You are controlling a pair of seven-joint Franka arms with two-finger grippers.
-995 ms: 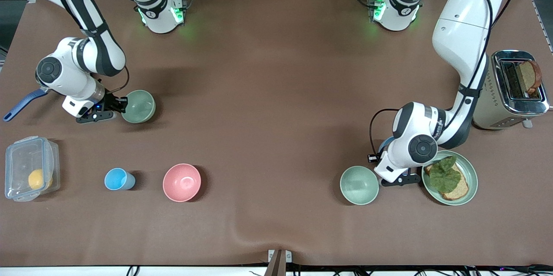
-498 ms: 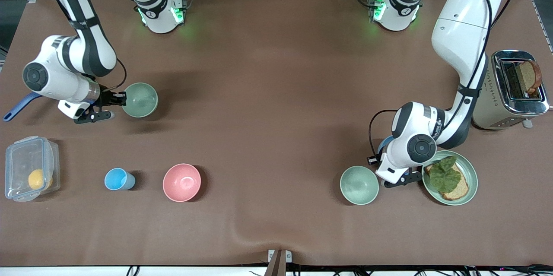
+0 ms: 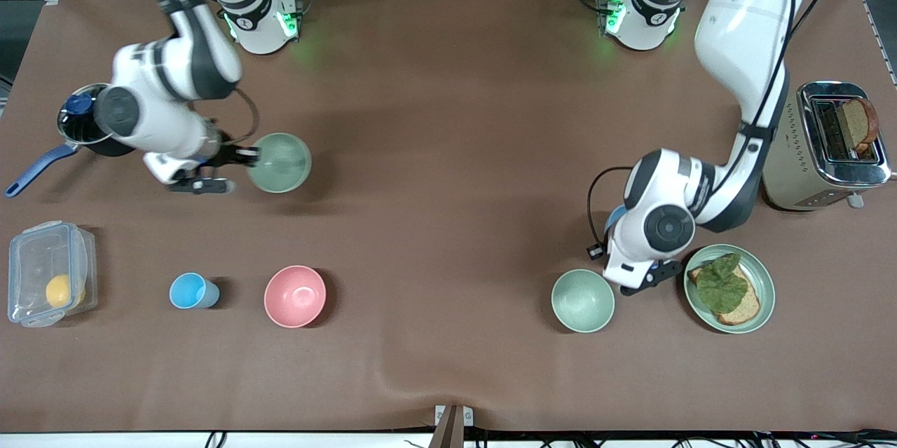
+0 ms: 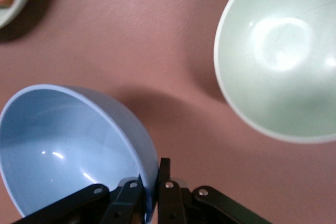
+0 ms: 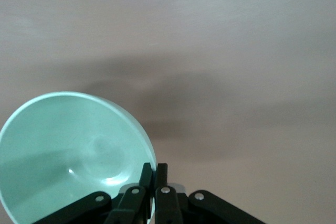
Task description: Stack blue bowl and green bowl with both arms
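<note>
Transport step: right gripper [image 3: 242, 155] pinches green bowl [image 3: 279, 163] rim, left gripper [image 4: 151, 190] pinches blue bowl [image 4: 73, 145] rim, both over table [image 3: 448, 153]. Next: likely set one down mid-table, nest the other inside.

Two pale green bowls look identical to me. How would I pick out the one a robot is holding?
Look toward the right arm's end of the table, where a blue-handled saucepan sits. There the right end effector pinches the green bowl by its rim, over bare tabletop. Its twin sits ungripped beside the green plate.
</note>
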